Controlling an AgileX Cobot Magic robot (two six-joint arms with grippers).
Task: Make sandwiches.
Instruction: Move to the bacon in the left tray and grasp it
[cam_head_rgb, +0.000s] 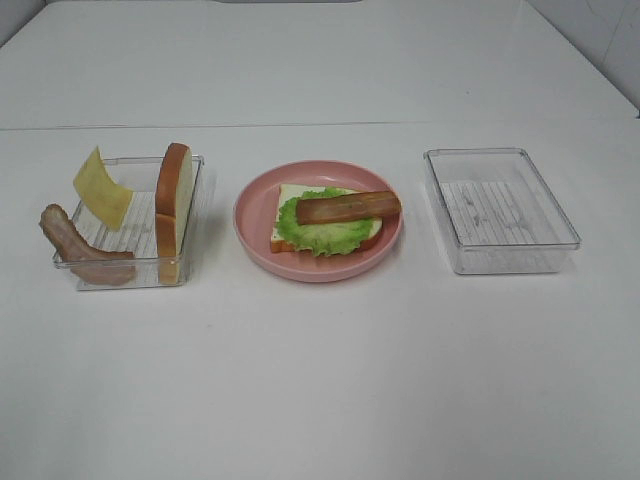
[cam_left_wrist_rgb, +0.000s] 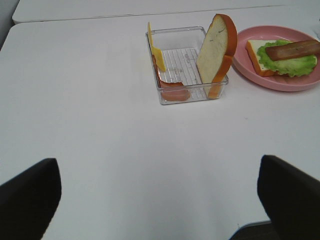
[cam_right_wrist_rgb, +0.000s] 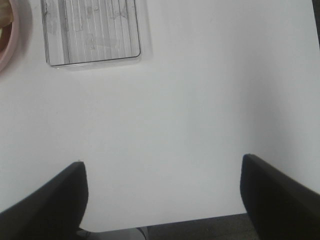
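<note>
On the pink plate (cam_head_rgb: 252, 215) lies the part-built sandwich: a white bread slice (cam_head_rgb: 288, 195), ruffled green lettuce (cam_head_rgb: 320, 235) on it, and a brown bacon strip (cam_head_rgb: 348, 207) on top. The left clear tray (cam_head_rgb: 145, 159) holds a yellow cheese square (cam_head_rgb: 102, 188) leaning on its wall, a second bacon strip (cam_head_rgb: 75, 245) draped over its corner, and a bread slice (cam_head_rgb: 173, 205) standing on edge. Neither gripper shows in the exterior high view. My left gripper (cam_left_wrist_rgb: 160, 200) is open and empty, well short of the tray (cam_left_wrist_rgb: 175, 31). My right gripper (cam_right_wrist_rgb: 162, 197) is open and empty over bare table.
An empty clear tray (cam_head_rgb: 500, 215) stands right of the plate; the right wrist view shows it (cam_right_wrist_rgb: 90, 30) with a sliver of the plate (cam_right_wrist_rgb: 4, 50). The white table has a seam line behind the trays. Its near edge appears under both grippers.
</note>
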